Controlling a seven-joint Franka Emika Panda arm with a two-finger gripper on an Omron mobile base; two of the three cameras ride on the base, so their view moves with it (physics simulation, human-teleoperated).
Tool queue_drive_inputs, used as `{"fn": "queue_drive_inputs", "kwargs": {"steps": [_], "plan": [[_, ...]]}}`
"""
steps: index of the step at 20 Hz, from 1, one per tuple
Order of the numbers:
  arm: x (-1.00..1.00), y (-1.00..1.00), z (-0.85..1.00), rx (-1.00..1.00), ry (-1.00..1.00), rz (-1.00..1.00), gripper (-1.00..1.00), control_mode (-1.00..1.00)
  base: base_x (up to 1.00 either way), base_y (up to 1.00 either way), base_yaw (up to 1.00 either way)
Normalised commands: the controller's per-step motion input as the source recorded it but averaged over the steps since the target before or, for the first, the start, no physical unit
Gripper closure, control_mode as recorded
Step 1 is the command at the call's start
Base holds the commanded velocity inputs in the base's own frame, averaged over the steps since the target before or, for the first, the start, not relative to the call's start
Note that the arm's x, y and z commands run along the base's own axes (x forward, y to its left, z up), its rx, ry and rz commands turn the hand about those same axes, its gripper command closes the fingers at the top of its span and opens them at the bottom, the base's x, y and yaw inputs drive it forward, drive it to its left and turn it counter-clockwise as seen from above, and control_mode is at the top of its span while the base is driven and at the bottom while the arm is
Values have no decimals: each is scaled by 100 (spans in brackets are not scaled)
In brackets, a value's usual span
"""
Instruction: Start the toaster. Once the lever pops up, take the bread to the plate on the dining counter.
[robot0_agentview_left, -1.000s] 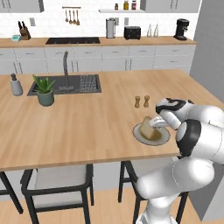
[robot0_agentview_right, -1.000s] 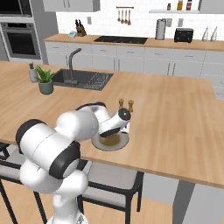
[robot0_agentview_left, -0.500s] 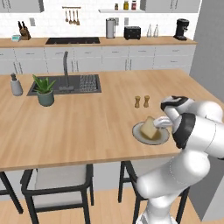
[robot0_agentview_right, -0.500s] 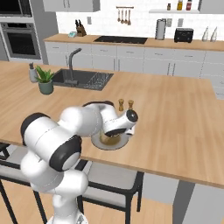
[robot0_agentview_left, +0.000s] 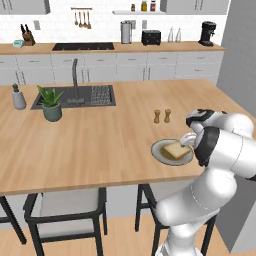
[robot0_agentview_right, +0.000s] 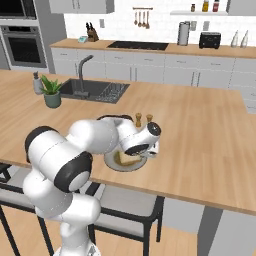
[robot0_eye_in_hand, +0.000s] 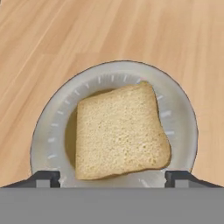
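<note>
Bread (robot0_eye_in_hand: 120, 131): squarish tan slice, fine crumb, darker crust edge, lying flat. Location: inside plate (robot0_eye_in_hand: 179, 109), round greyish dish with shallow rim and faint radial ticks; slice covers most of plate well, one corner reaching toward rim. Plate rests on dining counter (robot0_agentview_left: 100, 140), light wood, near front edge, close to salt and pepper shakers (robot0_agentview_left: 162, 116). Gripper (robot0_eye_in_hand: 113, 178): jaws spread wide, fingertips (robot0_eye_in_hand: 47, 178) standing either side of slice, above plate, nothing held. Inset sink (robot0_agentview_left: 75, 97): dark basin with tap; contents unclear. Toaster (robot0_agentview_left: 151, 37) on rear counter.
</note>
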Motion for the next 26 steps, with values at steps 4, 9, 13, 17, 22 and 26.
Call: {"fn": "queue_drive_inputs", "kwargs": {"steps": [4, 9, 13, 17, 22, 26], "plan": [[0, -31, 8, -11, 11, -3, -100, -100, 0, 0, 0], [-35, -9, 11, -14, 5, -1, -100, -100, 0, 0, 0], [-100, 28, 38, -14, 0, -4, -100, -100, 0, 0, 0], [-100, 28, 43, -12, -1, -4, -100, -100, 0, 0, 0], [-100, 42, 32, -5, 0, -8, -100, -100, 0, 0, 0], [-100, 42, 10, 0, -3, -8, -100, -100, 0, 0, 0]]}}
